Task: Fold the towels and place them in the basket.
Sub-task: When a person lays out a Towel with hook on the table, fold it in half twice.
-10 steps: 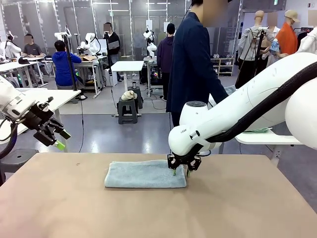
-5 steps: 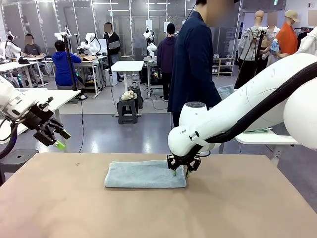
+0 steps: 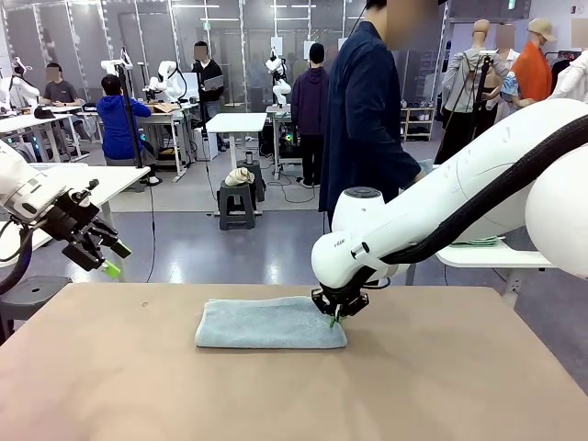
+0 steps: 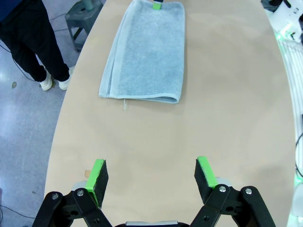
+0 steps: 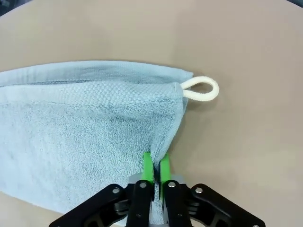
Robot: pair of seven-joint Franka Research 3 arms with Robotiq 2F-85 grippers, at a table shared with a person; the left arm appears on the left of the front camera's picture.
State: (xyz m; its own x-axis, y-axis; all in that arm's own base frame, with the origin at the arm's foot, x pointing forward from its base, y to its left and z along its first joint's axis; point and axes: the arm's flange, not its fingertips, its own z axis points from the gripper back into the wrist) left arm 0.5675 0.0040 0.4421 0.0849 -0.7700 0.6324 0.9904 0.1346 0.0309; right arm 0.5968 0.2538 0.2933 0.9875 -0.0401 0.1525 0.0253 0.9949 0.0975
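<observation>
The towel [image 3: 271,323] lies folded mid-surface [image 3: 413,386], long axis left-right in the front view. The right fingers [image 5: 148,166] pinch its right end near the loop [image 5: 201,90]. The left fingers [image 4: 204,172] hang spread, well apart, far left.

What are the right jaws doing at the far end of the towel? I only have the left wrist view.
Observer: The right jaws are shut on the towel, at its short edge, per the right wrist view.
Operator: Where along it?
Observer: Near the corner with the white loop.
Operator: How high are my left jaws?
Observer: Raised well above the table, by its left end, per the front view.
</observation>
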